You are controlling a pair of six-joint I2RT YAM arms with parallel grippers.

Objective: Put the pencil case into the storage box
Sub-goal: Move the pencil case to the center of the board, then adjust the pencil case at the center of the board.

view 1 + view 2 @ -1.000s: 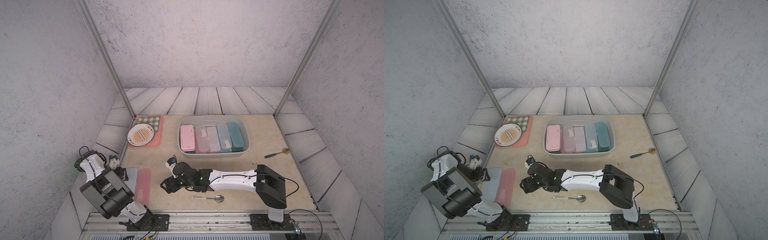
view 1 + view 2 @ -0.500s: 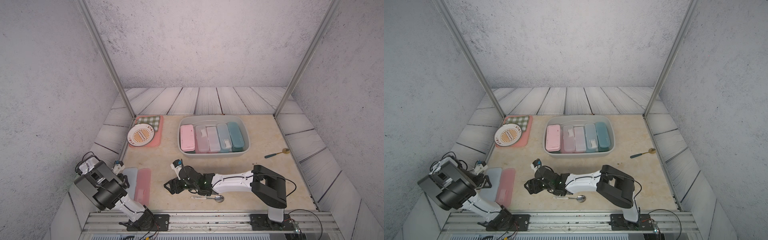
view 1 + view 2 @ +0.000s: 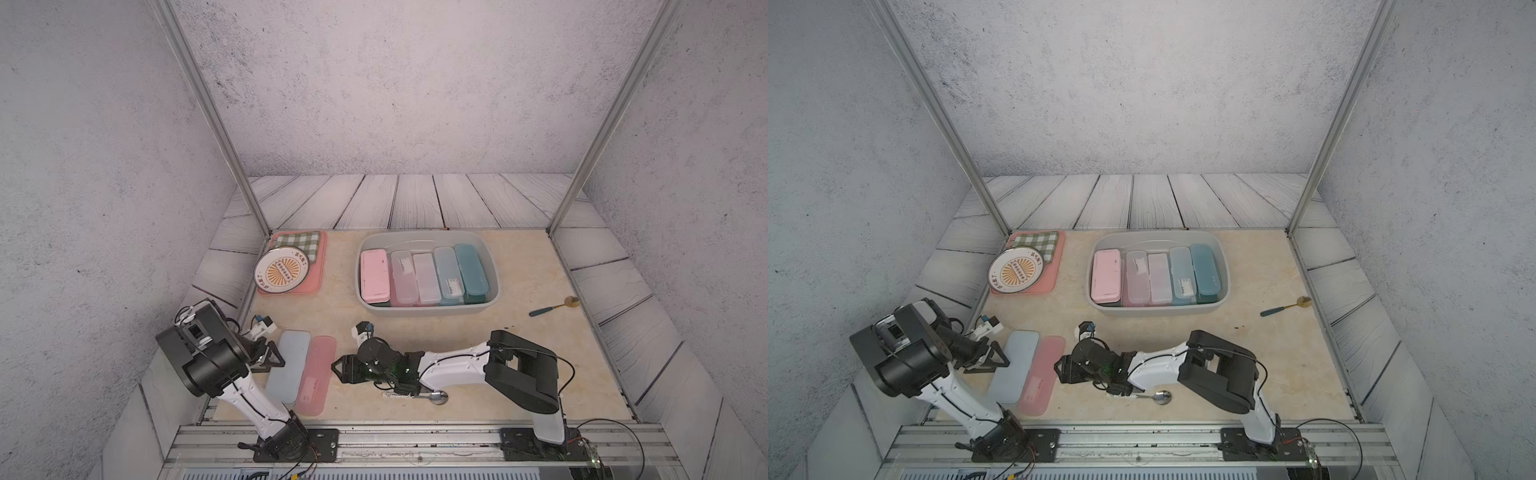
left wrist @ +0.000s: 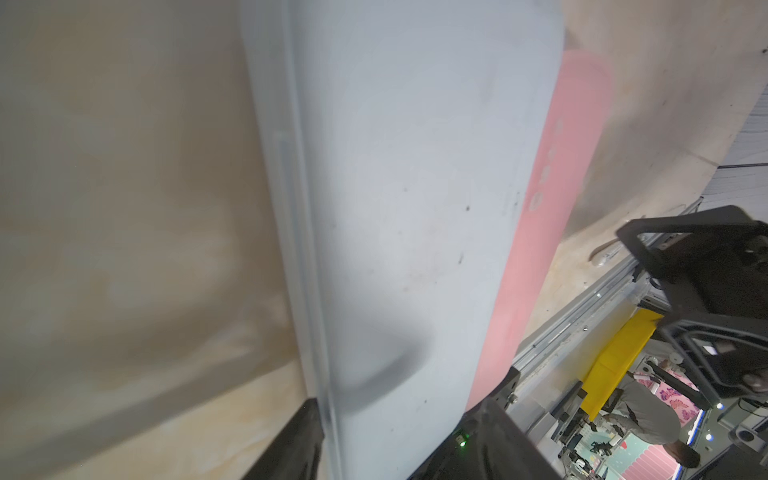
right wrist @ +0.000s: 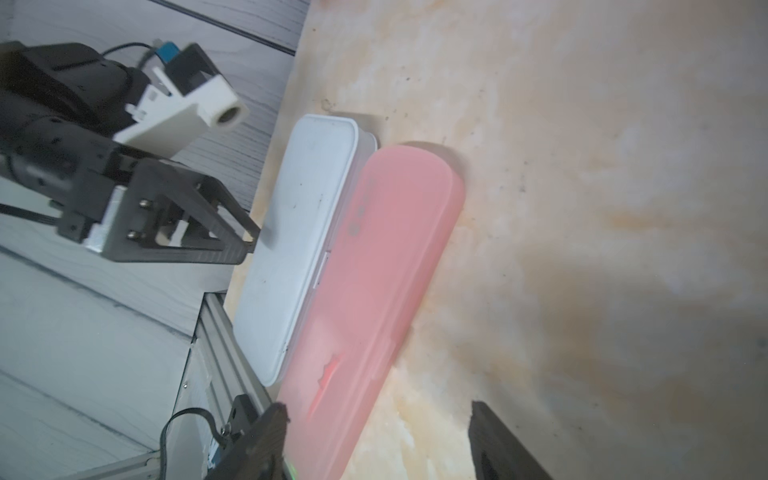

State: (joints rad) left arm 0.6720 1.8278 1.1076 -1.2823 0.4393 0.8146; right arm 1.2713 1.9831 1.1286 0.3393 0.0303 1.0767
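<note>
Two pencil cases lie side by side at the front left: a light blue-grey pencil case (image 3: 289, 365) (image 3: 1013, 368) (image 4: 415, 187) (image 5: 299, 232) and a pink pencil case (image 3: 316, 376) (image 3: 1042, 374) (image 5: 374, 282). My left gripper (image 3: 276, 359) (image 3: 1000, 359) (image 4: 403, 405) is open and turned on its side. Its jaws straddle the grey case's left edge, one over the lid and one at table level. My right gripper (image 3: 336, 370) (image 3: 1059, 370) (image 5: 378, 407) is open beside the pink case's right edge. The storage box (image 3: 428, 311) (image 3: 1158, 311) at the back holds several cases.
A pink tray (image 3: 318, 266) with a checked cloth and a plate (image 3: 282, 273) stands at the back left. A silver spoon (image 3: 436, 397) lies under my right forearm. A green-handled spoon (image 3: 552, 307) lies at the right. The metal rail (image 3: 415, 440) runs along the front.
My left arm has folded lower and its gripper has slid right onto the grey case's edge, jaws narrowing. My right forearm has sunk toward the table, jaws slightly narrower. Both cases have moved to the right.
</note>
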